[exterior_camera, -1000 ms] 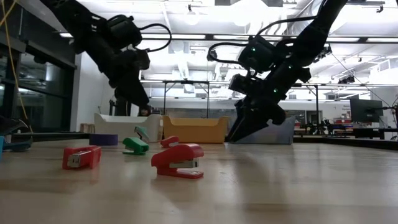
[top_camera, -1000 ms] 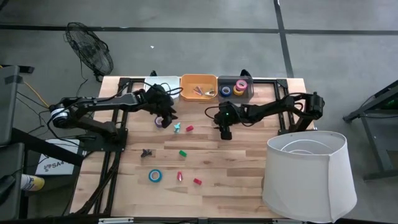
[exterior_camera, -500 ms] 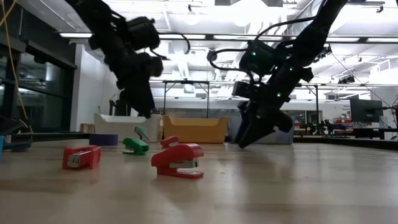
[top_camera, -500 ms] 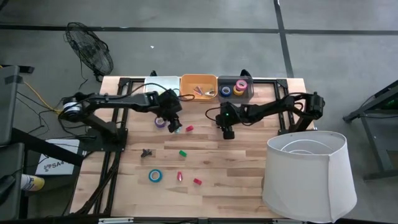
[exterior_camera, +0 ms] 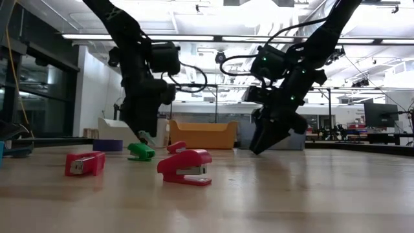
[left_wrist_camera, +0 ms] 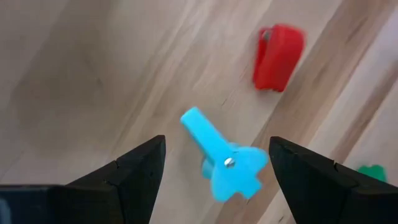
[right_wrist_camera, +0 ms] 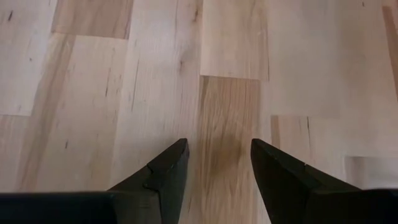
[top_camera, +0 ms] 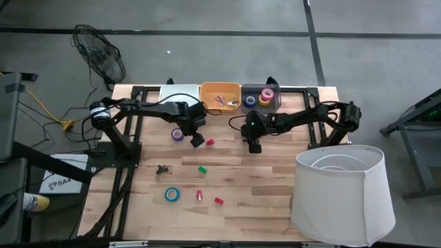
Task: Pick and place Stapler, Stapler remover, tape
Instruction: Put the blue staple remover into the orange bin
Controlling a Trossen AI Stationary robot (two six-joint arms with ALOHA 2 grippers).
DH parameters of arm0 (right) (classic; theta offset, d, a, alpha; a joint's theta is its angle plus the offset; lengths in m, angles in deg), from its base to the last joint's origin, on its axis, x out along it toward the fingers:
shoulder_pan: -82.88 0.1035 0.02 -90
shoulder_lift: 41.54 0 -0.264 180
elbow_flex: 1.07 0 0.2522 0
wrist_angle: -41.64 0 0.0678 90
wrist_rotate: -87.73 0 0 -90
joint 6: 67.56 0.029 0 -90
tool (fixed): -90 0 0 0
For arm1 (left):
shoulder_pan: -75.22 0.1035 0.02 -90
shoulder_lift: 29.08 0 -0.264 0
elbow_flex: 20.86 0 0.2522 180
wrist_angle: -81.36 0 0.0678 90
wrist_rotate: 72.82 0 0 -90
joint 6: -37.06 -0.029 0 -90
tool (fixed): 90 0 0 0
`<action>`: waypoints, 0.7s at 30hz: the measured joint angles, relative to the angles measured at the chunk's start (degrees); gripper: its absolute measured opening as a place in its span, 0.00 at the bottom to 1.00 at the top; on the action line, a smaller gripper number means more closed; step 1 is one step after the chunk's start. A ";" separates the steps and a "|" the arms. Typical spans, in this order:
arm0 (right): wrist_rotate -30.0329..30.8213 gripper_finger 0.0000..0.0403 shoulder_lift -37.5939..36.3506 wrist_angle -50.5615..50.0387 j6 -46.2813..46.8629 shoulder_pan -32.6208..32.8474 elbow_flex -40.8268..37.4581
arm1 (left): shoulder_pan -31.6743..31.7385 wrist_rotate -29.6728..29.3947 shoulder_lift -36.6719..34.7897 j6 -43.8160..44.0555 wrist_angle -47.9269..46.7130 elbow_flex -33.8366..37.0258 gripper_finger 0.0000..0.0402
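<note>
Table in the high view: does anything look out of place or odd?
Only the large white lampshade overhanging the table's near right corner; it is no office item. Staplers and tape lie loosely scattered, nothing damaged or spilled.

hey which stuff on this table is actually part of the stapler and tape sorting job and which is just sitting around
Part of the job:
- light blue staple remover between the open left gripper fingers
- red stapler
- purple tape
- blue tape
- orange bin
- grey bin

Just lying about:
- white lampshade
- fan
</note>
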 joint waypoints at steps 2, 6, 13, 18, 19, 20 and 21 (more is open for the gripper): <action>-0.36 0.42 0.00 -0.09 0.07 0.00 -0.02 | 0.00 -0.72 0.39 0.02 -0.79 -0.09 0.71; -1.40 0.42 0.04 -0.19 0.07 0.00 -0.07 | -0.22 -1.04 1.07 0.03 -1.25 -0.09 0.71; -1.75 0.42 0.10 -0.13 -0.04 0.04 -0.11 | -1.23 -1.37 1.32 0.02 -1.73 -0.11 0.69; -2.11 0.42 0.13 0.47 -0.13 0.04 -0.18 | -1.65 -1.21 1.32 0.04 -1.70 -0.11 0.56; -2.19 0.42 0.15 0.57 -0.13 0.04 -0.18 | -1.93 -1.19 1.32 0.04 -1.67 -0.11 0.53; -2.25 0.42 0.15 0.61 -0.13 0.04 -0.18 | -2.03 -1.19 1.32 0.04 -1.67 -0.11 0.50; -2.30 0.42 0.15 0.63 -0.13 0.04 -0.18 | -2.17 -1.17 1.32 0.04 -1.71 -0.11 0.47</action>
